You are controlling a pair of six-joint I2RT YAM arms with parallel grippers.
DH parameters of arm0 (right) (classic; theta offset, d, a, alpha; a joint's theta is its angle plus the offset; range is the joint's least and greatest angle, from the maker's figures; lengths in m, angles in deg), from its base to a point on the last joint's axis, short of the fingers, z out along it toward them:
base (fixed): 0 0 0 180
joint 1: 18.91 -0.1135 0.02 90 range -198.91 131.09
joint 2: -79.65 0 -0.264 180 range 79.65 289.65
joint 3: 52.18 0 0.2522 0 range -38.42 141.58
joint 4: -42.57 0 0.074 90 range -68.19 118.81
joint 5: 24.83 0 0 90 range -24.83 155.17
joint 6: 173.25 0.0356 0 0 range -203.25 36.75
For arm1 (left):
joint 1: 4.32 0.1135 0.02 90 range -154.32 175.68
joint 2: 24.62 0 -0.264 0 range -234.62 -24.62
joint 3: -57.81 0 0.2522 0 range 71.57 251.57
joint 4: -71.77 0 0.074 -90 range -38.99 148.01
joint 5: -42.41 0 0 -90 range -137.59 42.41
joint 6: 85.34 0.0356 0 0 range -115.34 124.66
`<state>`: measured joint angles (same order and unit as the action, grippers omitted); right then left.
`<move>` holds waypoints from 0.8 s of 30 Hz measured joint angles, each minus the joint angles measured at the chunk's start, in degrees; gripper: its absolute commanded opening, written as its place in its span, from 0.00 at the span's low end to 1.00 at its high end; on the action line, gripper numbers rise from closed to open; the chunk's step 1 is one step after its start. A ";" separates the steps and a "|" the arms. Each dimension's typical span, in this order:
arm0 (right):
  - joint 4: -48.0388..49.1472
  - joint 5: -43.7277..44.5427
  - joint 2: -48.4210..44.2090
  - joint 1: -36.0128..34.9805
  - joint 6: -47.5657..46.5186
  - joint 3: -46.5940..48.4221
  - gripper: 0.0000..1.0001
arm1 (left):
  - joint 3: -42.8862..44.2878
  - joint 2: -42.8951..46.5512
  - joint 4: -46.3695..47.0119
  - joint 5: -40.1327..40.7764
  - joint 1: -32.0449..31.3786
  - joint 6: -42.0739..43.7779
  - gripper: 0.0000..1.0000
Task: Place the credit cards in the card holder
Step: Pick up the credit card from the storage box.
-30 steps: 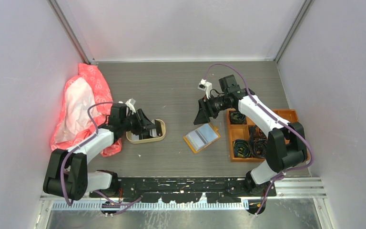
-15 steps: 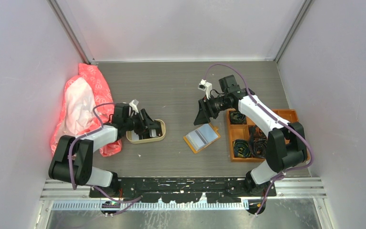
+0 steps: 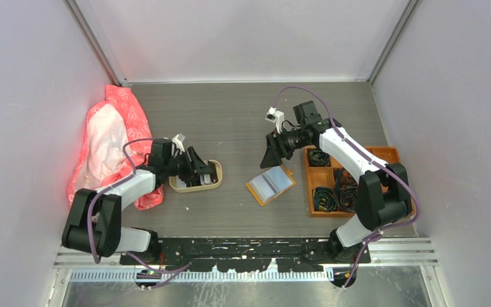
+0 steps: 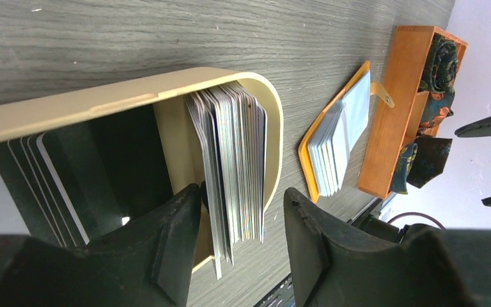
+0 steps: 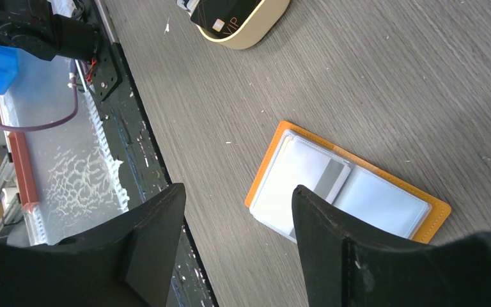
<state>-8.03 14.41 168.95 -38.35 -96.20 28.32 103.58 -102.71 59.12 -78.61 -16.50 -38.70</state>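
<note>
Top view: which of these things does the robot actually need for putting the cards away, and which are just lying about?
In the job:
credit cards, upright in the beige tray
card holder, lying open
left gripper, open astride the cards
right gripper, open near the holder

Lying about:
pink bag
orange box of dark coils

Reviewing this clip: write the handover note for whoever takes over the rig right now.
Left gripper: open, jaws straddling the upright stack of credit cards in the beige tray, not yet pinched.
Right gripper: open, empty, above the card holder.
Card holder: lying open on the table.
Done: one sleeve seems to hold a card; hard to confirm.
Left: grip cards, carry them over, slot them in.
</note>
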 measured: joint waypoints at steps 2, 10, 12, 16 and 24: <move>-0.15 -0.04 0.00 0.00 -0.04 0.00 0.67 | 0.13 1.66 -1.81 0.39 0.00 0.24 0.51; -0.55 -0.15 0.00 0.00 -0.22 0.00 0.67 | 0.98 4.87 -6.91 2.32 0.00 1.33 0.49; -0.57 -0.17 0.00 0.00 -0.24 0.00 0.67 | 1.01 4.90 -7.65 2.82 0.00 1.70 0.48; -0.57 -0.17 0.00 0.00 -0.22 0.00 0.67 | 1.07 5.05 -9.18 3.93 0.00 2.01 0.48; -0.59 -0.17 0.00 0.00 -0.26 0.00 0.67 | 1.07 8.66 -12.57 7.15 0.00 2.84 0.42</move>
<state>-8.62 14.23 168.95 -38.35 -96.46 28.32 104.65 -94.05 46.55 -71.46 -16.50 -35.86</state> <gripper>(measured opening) 0.672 0.460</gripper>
